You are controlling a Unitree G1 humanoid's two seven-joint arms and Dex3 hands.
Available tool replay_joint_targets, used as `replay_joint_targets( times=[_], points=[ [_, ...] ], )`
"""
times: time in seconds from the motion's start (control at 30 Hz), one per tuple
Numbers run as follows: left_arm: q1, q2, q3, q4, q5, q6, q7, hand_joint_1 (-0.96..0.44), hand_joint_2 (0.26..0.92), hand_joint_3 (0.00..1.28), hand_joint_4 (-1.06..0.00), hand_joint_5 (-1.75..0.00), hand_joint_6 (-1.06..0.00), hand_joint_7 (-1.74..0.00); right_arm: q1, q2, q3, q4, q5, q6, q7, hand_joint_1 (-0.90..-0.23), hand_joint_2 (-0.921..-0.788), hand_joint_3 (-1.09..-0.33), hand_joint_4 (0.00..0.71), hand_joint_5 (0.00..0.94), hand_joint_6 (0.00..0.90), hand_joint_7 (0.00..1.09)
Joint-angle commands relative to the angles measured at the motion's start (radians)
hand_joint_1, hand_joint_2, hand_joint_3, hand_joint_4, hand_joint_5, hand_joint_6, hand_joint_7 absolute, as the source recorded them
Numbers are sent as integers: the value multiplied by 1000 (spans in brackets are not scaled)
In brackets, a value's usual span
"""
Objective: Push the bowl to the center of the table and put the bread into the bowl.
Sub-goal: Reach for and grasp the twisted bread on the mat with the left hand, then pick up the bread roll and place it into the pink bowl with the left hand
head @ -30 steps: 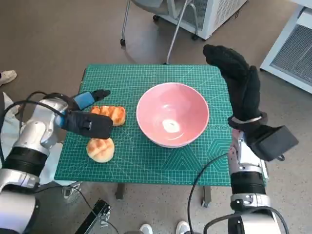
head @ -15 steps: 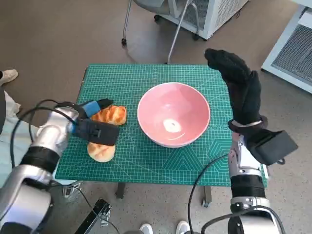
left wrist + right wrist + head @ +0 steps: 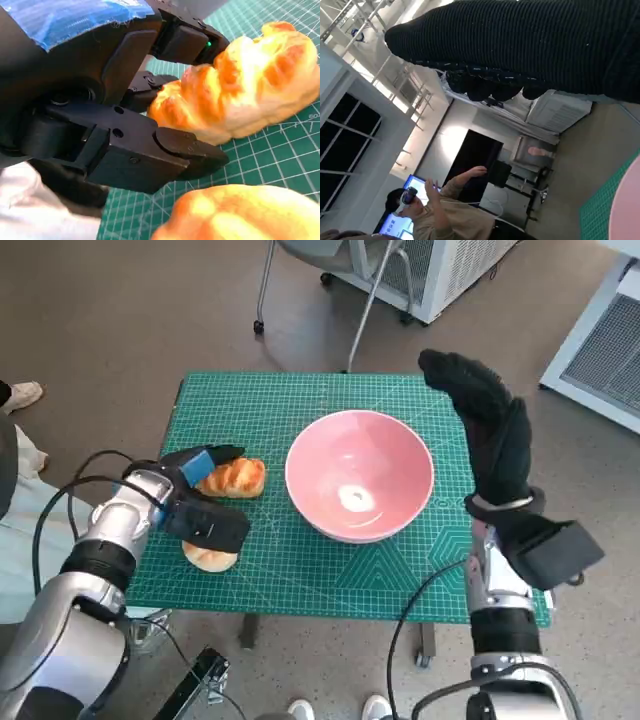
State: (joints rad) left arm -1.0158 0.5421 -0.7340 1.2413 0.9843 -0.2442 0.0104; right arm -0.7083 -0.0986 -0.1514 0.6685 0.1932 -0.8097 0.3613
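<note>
Bowl [image 3: 359, 487] sits roughly mid-counter, a bit toward the right edge, so the push step looks done or close to it. Step in hand is the bread pickup.

Left robot hand [image 3: 197, 502] is at the left edge of the counter, between two pieces of bread: a ridged roll [image 3: 235, 478] on its far side and a round bun [image 3: 209, 557] at the near-left corner, partly under the hand. In the left wrist view the black fingers [image 3: 165, 150] are apart and bracket the roll [image 3: 240, 90], touching or nearly so. No grip yet as far as I can tell.

Right robot hand [image 3: 488, 425] is raised over the right edge beside the bowl, fingers together, holding nothing.

Next move, my read: close on the roll, lift, carry right over the rim, drop. Risk: nudging the bun off the near edge.

Surface: green cutting mat [image 3: 300, 400] with a grid covers the counter. Room: brown floor, chair legs [image 3: 365, 300] past the far edge, white cabinet [image 3: 600, 340] at right. Right wrist view shows a person [image 3: 440, 212] wearing a headset.
</note>
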Motion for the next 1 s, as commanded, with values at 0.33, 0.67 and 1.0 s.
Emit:
replay_joint_targets(
  times=[0.33, 0.67, 1.0],
  points=[
    [-7, -58, -53, 61, 5, -58, 38, -2, 920, 149, -575, -1349, -569, -1148, 51, 3, -3, -30, 10, 34, -18, -587, -921, -780, 327, 10, -1, 798],
    [-42, -45, -2, 66, -53, -39, 10, 1, 920, 117, -600, -1332, -611, -1122, 58, 2, 0, -52, 6, 44, -25, -580, -921, -780, 327, 9, -1, 797],
    [-131, 11, 87, 12, -130, -68, -36, 1, 920, 114, -608, -1314, -609, -1129, 57, 0, 2, -73, 16, 69, -17, -578, -921, -780, 327, 9, -1, 796]
  ],
)
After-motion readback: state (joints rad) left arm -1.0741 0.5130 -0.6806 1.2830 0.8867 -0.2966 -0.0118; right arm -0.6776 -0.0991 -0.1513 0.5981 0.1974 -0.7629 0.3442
